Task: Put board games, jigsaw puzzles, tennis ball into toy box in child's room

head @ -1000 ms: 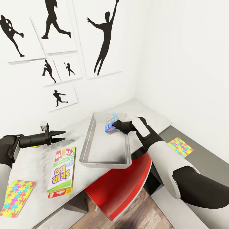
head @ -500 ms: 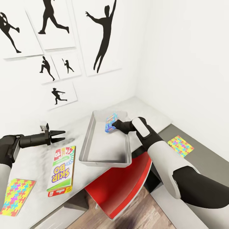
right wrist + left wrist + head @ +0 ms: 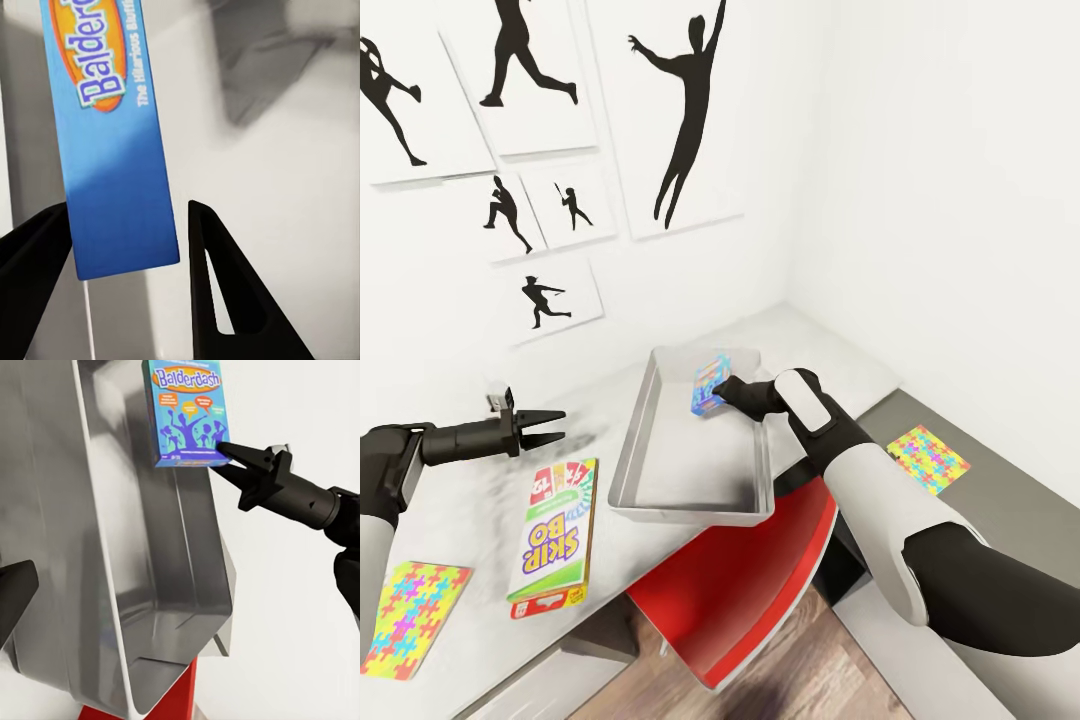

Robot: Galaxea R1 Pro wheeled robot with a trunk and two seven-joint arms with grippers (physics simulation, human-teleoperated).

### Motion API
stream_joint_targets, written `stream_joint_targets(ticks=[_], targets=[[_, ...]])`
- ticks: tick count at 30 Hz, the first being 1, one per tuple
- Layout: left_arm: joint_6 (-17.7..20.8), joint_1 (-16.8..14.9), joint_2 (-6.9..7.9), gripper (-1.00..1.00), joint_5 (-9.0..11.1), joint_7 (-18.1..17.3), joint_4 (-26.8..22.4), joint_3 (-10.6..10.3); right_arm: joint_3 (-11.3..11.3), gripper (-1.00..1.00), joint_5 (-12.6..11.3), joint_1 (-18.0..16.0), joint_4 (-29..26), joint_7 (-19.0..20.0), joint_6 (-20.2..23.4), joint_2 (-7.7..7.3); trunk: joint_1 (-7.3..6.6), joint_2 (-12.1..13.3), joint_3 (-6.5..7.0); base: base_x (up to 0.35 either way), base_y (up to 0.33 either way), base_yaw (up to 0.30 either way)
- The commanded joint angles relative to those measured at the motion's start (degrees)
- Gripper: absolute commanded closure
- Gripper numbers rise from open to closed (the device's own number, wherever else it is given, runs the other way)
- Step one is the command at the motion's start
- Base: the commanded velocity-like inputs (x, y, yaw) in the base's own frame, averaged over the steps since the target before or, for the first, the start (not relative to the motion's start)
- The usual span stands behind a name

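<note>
White-walled child's room: right gripper (image 3: 722,387) stood with jaws parted around the Balderdash box (image 3: 709,385) over the toy box (image 3: 650,478), left gripper (image 3: 550,424) open, empty; Skip-Bo box (image 3: 555,537) and both jigsaw puzzles (image 3: 408,615) remained outside.

The toy box (image 3: 690,470) is set on the worktop (image 3: 480,500), near its front edge, above a chair (image 3: 750,580) tucked below. A Balderdash game box (image 3: 709,386) is held over the toy box's far end. The Skip-Bo box (image 3: 553,540) is laid left of the toy box, and one jigsaw puzzle (image 3: 408,617) further left. Another jigsaw puzzle (image 3: 927,459) is placed on the lower cabinet (image 3: 1000,500) to the right.
</note>
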Motion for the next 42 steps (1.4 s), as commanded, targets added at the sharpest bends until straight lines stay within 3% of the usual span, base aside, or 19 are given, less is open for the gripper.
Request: stream_joint_targets(ticks=[1, 17, 18, 42], targets=[[0.61, -0.05, -0.02, -1.0, -0.6, -0.49, -0.04, 0.11, 0.09, 1.0, -0.6, -0.05, -0.02, -0.6, 0.0, 0.0, 0.03, -0.11, -0.1, 0.0, 0.0, 0.0], [0.63, -0.05, 0.06, -1.0, -0.6, -0.49, -0.05, 0.06, 0.17, 1.0, -0.77, -0.11, 0.36, -0.9, 0.48, 0.0, 0.03, -0.11, -0.1, 0.0, 0.0, 0.0], [0.63, -0.05, 0.04, -1.0, -0.6, -0.49, -0.06, 0.06, 0.17, -1.0, -0.77, -0.1, 0.34, -0.91, 0.52, 0.0, 0.03, -0.11, -0.1, 0.0, 0.0, 0.0], [0.61, -0.05, 0.06, -1.0, -0.6, -0.49, -0.02, 0.07, 0.12, -1.0, -0.8, -0.06, 0.25, -0.66, 0.63, 0.0, 0.03, -0.11, -0.1, 0.0, 0.0, 0.0]])
